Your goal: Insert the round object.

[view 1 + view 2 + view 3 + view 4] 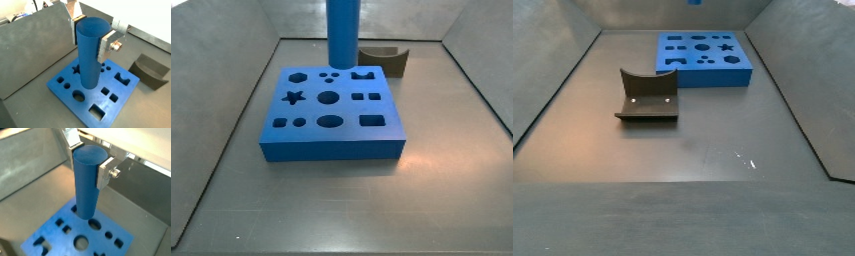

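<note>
The round object (89, 47), a tall smooth blue cylinder, hangs upright above the flat blue block (100, 107), its flat top level with the pincer (90, 31). The pincer is clamped on it near the top: a silver finger (108, 45) presses each side of the peg in both wrist views (90, 160). In a wrist view the peg's lower end (85, 210) sits over the block (47, 235) just beside a round hole (95, 223); whether the end touches the block's face or floats just above it is hard to judge from these angles. In a side view the cylinder (344, 30) rises out of frame at the block's far edge (331, 140). The small dark curved piece (647, 97) rests on the grey surface (714, 150), near the block (704, 58) but apart from it.
</note>
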